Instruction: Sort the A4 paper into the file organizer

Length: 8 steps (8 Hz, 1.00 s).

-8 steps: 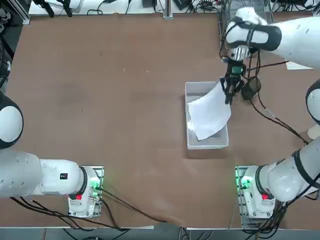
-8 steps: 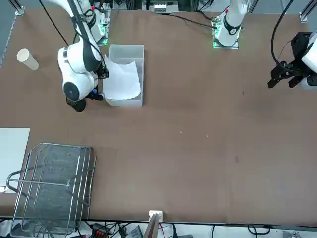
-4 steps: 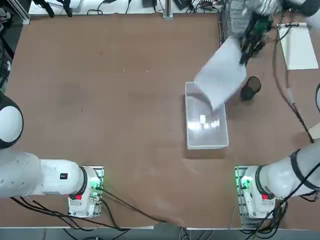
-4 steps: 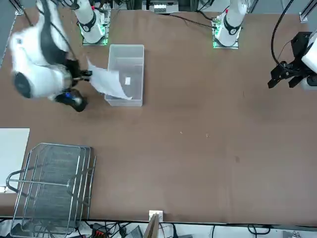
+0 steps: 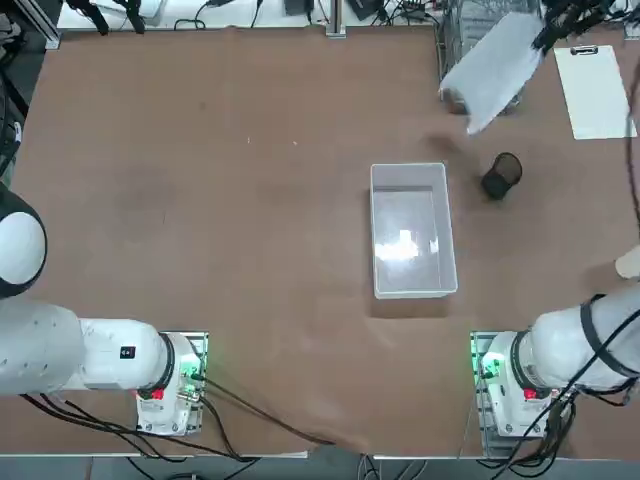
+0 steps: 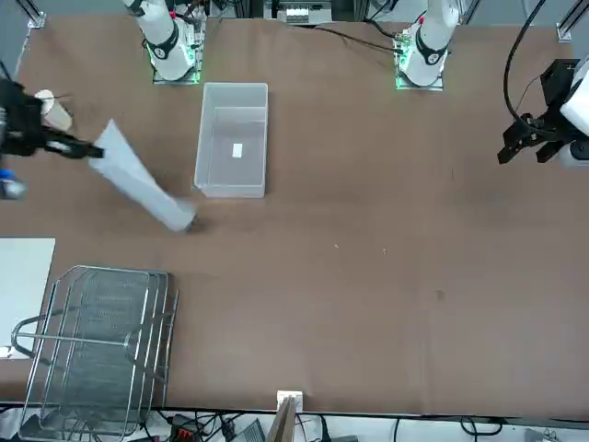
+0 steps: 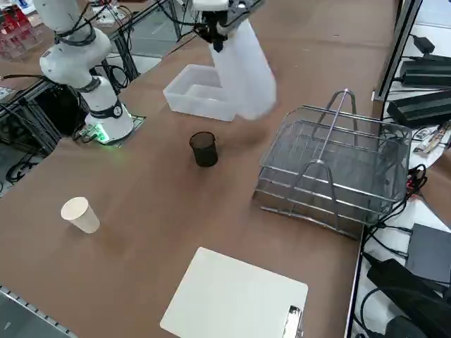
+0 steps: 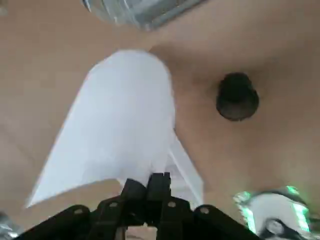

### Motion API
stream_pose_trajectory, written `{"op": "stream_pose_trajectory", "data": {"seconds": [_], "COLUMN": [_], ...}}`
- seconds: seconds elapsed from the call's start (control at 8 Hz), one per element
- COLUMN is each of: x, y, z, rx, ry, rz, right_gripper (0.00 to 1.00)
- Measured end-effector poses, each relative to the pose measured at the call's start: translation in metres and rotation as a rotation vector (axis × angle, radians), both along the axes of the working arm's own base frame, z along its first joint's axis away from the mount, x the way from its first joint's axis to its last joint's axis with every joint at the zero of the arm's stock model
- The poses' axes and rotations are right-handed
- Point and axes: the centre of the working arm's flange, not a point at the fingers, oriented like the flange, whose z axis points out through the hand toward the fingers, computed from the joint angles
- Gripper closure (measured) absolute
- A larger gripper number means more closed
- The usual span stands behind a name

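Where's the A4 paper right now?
The A4 paper hangs in the air from the shut right end effector, clear of the table. In the right side view it is between the clear bin and the file organizer.

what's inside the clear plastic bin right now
The clear bin holds only a small white scrap or label on its floor, nothing hidden. The paper hangs in the air, pinched by the shut right hand, near the wire rack.
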Motion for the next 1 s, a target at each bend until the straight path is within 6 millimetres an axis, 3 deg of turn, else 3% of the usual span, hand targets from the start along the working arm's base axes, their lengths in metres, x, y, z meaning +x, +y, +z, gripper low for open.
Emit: {"op": "stream_pose_trajectory", "data": {"seconds": [0.25,0.5,0.75,1.0], "x": [0.011,0.023,0.036,0.044], "y": [-0.065,-0.110,-0.120,-0.119], "z": [-0.007,-0.024,-0.034,-0.030], "rx": [0.126,0.227,0.279,0.309], "ry": [-0.089,-0.149,-0.194,-0.247], "rz": [-0.178,-0.311,-0.374,-0.410], "right_gripper": [0.99,0.99,0.99,0.99]}}
